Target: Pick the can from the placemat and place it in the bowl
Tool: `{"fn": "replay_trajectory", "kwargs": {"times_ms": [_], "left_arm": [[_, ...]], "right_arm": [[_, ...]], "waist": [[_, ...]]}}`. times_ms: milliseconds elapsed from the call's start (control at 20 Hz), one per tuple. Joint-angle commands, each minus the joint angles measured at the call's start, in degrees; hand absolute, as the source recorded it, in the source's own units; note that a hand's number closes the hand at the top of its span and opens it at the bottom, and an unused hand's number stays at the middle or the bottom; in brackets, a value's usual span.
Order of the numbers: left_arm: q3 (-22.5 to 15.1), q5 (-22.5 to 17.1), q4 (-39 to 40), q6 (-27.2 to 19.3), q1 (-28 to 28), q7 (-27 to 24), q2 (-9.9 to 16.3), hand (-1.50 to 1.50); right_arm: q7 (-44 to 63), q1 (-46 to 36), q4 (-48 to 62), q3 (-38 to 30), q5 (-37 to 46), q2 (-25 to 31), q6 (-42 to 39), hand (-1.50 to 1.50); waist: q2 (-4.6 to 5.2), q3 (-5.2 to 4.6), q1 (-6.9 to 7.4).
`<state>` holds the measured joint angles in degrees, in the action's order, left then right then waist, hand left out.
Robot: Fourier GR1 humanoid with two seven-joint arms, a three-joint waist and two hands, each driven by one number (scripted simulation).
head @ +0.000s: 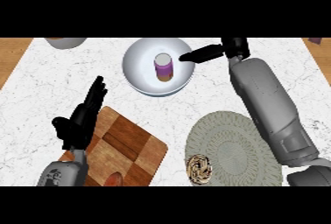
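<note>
The right hand (210, 52) reaches across the counter to the rim of the one white bowl (139, 65), its fingers stretched out straight toward the can (164, 67) with the tips just beside it and nothing gripped between them. That single can, purple-banded with a pale top, stands upright inside the bowl, near its middle. The grey right forearm runs down the right side of the view, passing over the edge of the one round grey-green placemat (236, 151). On the placemat's lower left edge lies one small round brown-and-cream swirled item (199, 167); what it is I cannot tell. The left hand (82, 118) rests open at the lower left, fingers spread and pointing up, above the one checkered wooden cutting board (129, 151). Part of one more pale dish (65, 42) shows at the top left edge of the white marbled counter (58, 83).
</note>
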<state>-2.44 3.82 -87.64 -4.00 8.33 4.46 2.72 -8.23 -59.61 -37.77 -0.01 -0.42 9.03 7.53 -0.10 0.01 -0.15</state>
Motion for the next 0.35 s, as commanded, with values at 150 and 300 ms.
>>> {"fn": "replay_trajectory", "kwargs": {"times_ms": [150,300], "left_arm": [[-0.4,-0.2,-4.1,0.9,-2.0,3.0,0.5,0.00],[0.8,0.0,1.5,0.7,-0.4,-2.4,0.0,0.00]], "right_arm": [[3.1,8.0,-10.5,1.9,0.7,0.3,-4.3,-1.50],[-0.5,12.9,-12.3,1.8,0.7,0.0,-5.4,-1.50]], "waist": [[-0.02,-0.02,0.22],[0.09,-0.02,0.17]]}}
